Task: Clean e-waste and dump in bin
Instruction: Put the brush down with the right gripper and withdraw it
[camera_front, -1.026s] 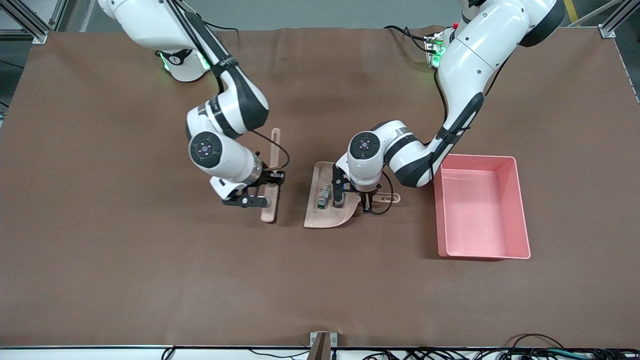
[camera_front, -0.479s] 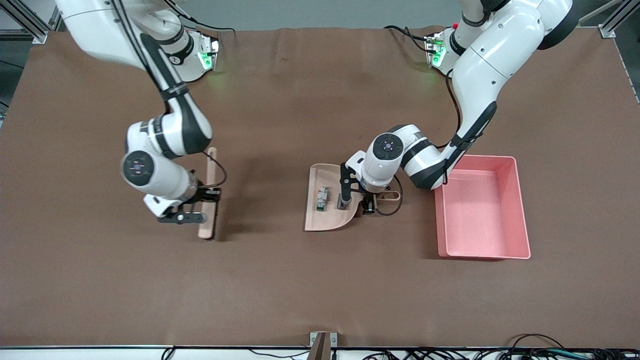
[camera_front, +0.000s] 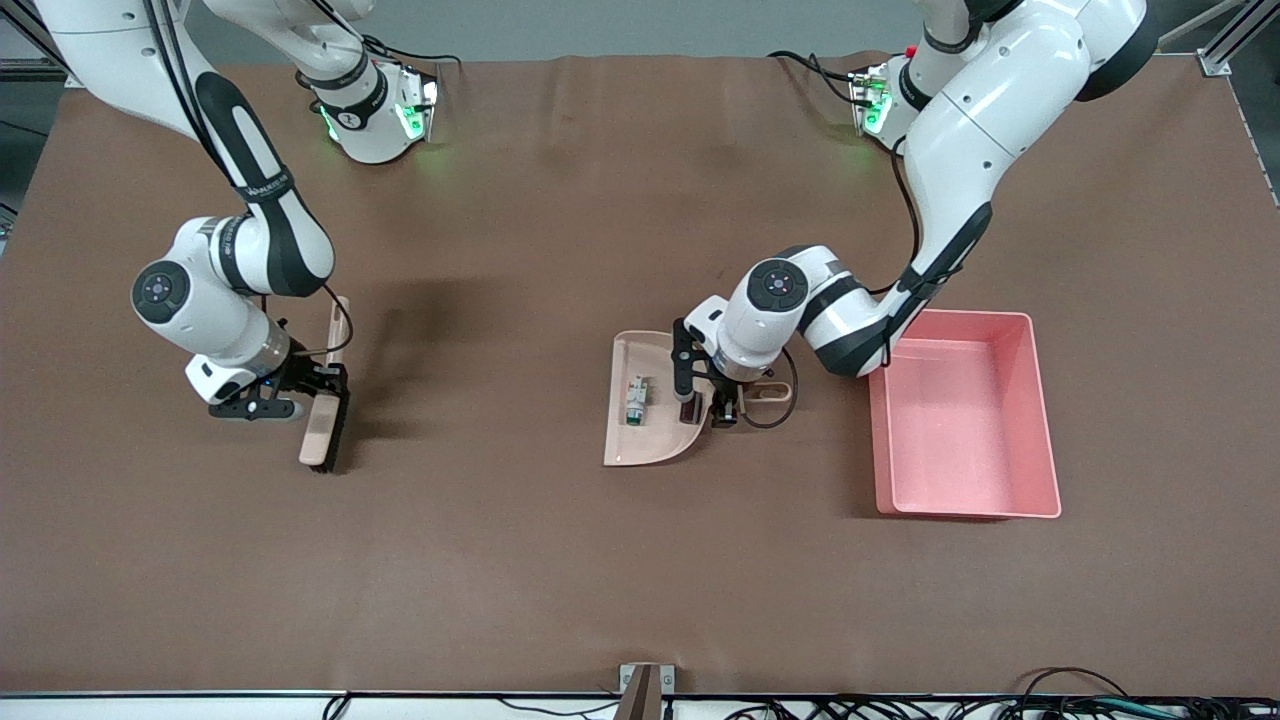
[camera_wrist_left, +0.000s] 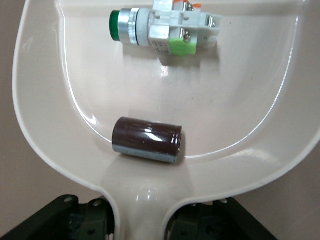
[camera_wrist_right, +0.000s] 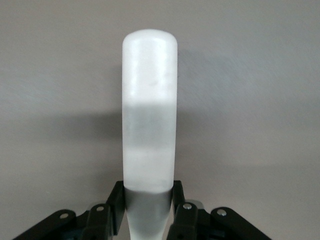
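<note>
Left wrist view: white component (camera_wrist_left: 167, 30) and maroon block (camera_wrist_left: 146, 140) lie apart in the dustpan (camera_wrist_left: 260, 100), whose handle the left gripper (camera_front: 722, 402) clamps, beside the pink bin (camera_front: 1040, 420). Right gripper (camera_front: 300, 385) grips a brush (camera_front: 325, 420) near its end of the table.

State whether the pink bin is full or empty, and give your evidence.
Empty. The pink bin shows only bare floor; both e-waste pieces lie in the dustpan.
</note>
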